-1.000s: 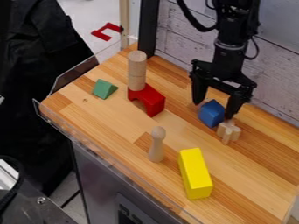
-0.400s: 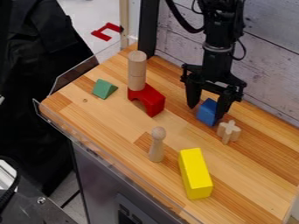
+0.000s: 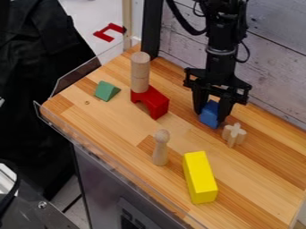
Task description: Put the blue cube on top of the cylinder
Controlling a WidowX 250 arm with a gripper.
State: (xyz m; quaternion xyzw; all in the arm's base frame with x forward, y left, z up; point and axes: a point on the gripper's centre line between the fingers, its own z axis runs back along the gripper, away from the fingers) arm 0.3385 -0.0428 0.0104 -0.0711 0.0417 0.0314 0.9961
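A wooden desk (image 3: 119,127) carries everything. At two o'clock, the black tool (image 3: 210,117) points down, its fingers closed around the blue cube, a side grip that probably leaves the underside free for stacking. The upright wooden cylinder (image 3: 140,71), at eleven o'clock, offers a flat but narrow top, so careful centring seems needed. The blue cube (image 3: 210,114) sits low, near desk level, presumably for lifting next.

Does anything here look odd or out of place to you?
One thing: a red bracket-shaped piece lies beyond the wooden table, as if it had been dropped. Nothing looks spilled or broken.
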